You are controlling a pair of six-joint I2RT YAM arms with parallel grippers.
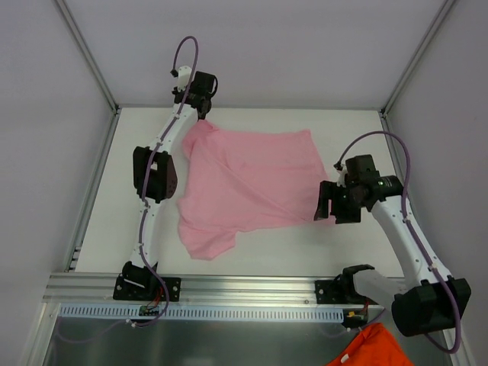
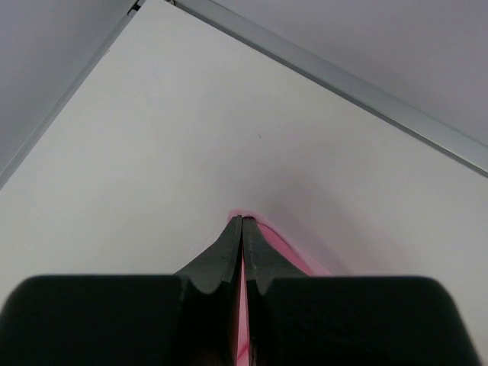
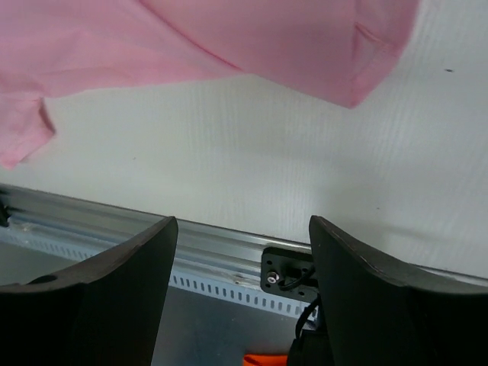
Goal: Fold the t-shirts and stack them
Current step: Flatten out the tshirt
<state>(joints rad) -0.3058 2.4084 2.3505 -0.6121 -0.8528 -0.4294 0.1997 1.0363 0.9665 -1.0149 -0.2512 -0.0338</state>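
T-shirt [image 1: 248,183] lies creased at centre frame on the table [image 1: 99,221], with folds running from upper left to lower right. Left gripper [image 1: 201,111], upper left, is clamped tight on the shirt's far corner (pink fabric shows between the pads in its wrist view). Right gripper [image 1: 334,206], centre right, stands wide and empty just beside the shirt's right edge. It is judged the nearer arm for the lower-right corner.
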